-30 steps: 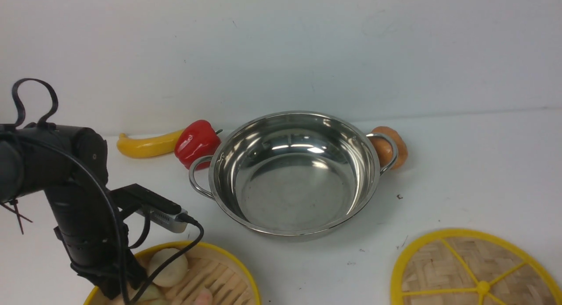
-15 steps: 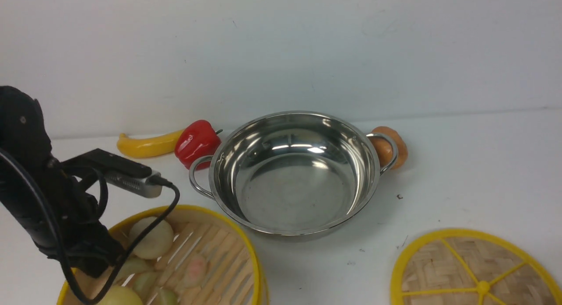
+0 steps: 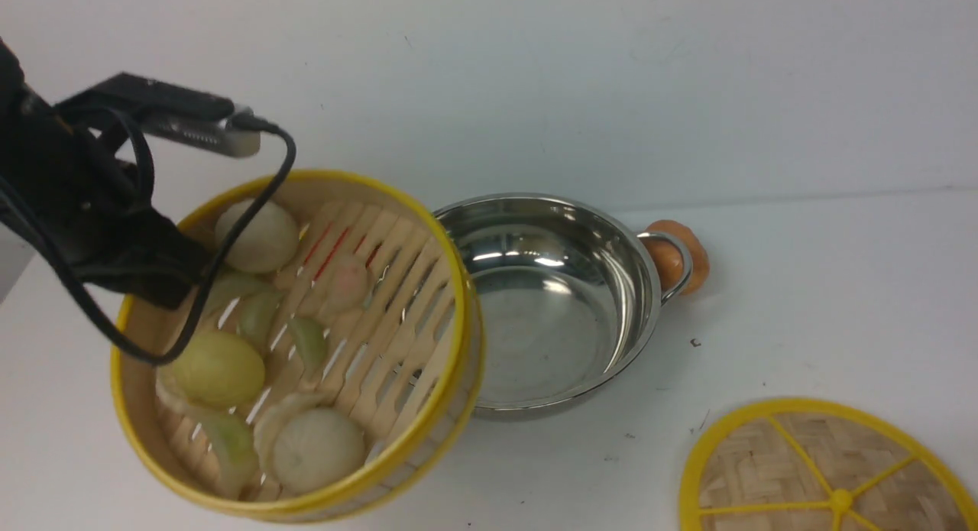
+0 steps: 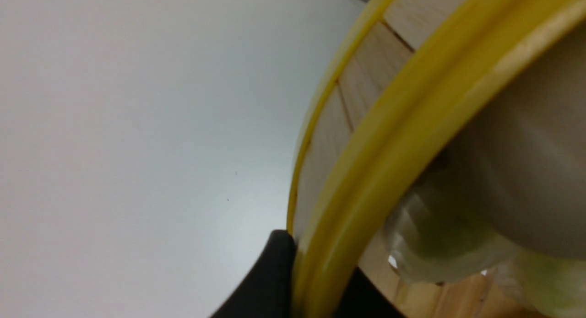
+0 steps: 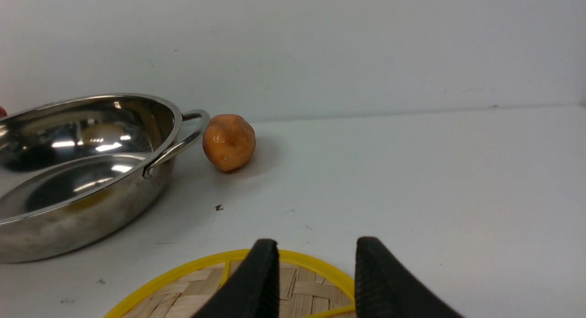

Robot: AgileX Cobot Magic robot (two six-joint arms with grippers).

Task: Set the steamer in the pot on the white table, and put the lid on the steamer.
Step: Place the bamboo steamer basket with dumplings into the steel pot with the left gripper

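- One steamer, hanging above the near-left part of the tabletop, tipped so its open top faces the front camera. Its right side overlaps the pot's left rim in that view. Not in the pot yet.
- Handling (judgement): light, stiff bamboo. The wall is thin slat, so a rim pinch is the sensible hold. The load of food adds weight on the far side of the grip, so expect sag or swing. Level it before lowering or the contents may slide.
- Look: yellow rims top and bottom, upright slat wall, slatted floor with gaps. Inside are pale round buns and greenish dumpling-like pieces, bunched toward the low side.
- Left gripper: pressed together on the steamer's rim and wall at its left side, one black finger outside and one inside, as the left wrist view shows.
- Pot: shiny steel, empty, mid-tabletop toward the far edge, right loop handle visible. It looks about as wide as the steamer, so the fit may be tight.
- Orange-brown round piece: just behind the pot's right handle.
- Lid: flat woven disc with yellow rim and spokes, lying at the near-right edge of the white table, well apart from the pot.
- Right gripper: jaws spread, nothing between them, hovering over the lid's edge.
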